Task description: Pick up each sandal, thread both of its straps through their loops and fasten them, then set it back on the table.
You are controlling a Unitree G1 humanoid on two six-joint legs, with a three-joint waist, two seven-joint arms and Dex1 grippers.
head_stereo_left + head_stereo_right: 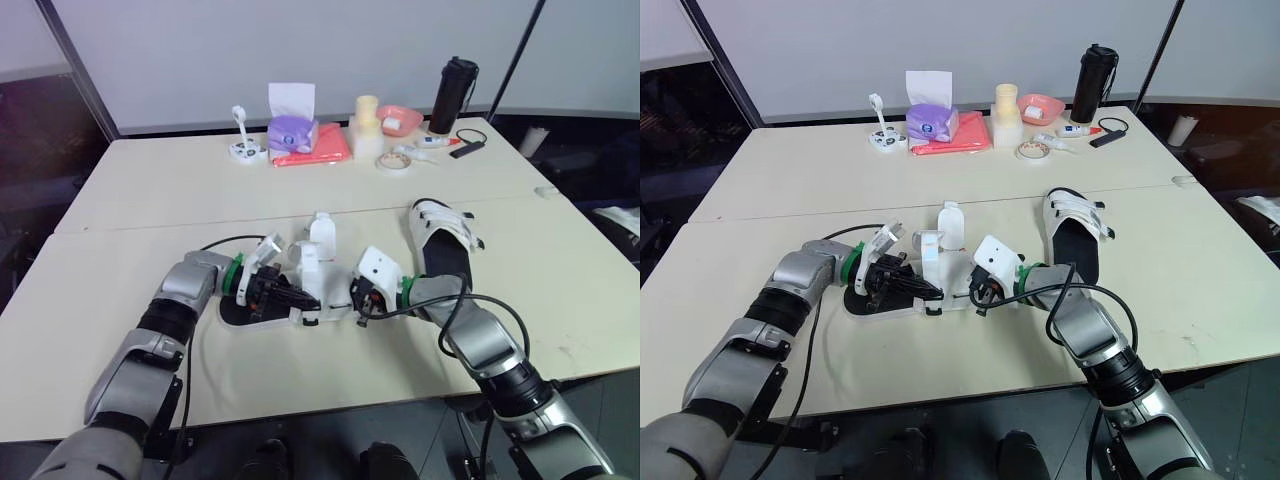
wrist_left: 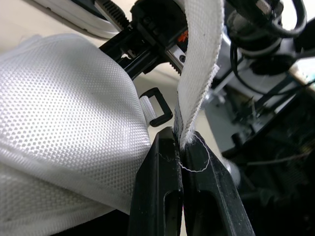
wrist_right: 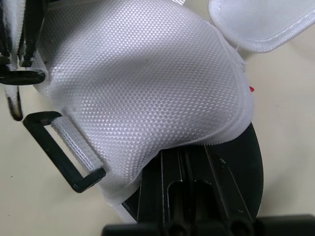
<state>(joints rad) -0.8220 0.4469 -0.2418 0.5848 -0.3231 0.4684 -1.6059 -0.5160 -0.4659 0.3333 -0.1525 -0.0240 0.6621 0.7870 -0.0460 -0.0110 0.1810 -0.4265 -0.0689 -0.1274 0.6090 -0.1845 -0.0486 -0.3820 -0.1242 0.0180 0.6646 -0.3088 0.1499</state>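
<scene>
Two risks stand out: the strap (image 2: 199, 64) could slip from the left hand (image 2: 181, 142), whose fingers are pressed together on only its very tip, where a thread hangs loose. Or, being soft webbing, it could buckle short of the black loop (image 2: 158, 105) just beside it. The near sandal (image 1: 308, 270), white mesh upper on a black sole with its straps standing loose, sits on the bench (image 1: 150, 200) left of the second sandal (image 1: 442, 240) and nearer the robot. The right hand (image 1: 365, 305) sits between the two; its grip I cannot tell.

Near sandal (image 1: 308, 268) lies left of far sandal (image 1: 441, 246) on table (image 1: 150, 190)
</scene>
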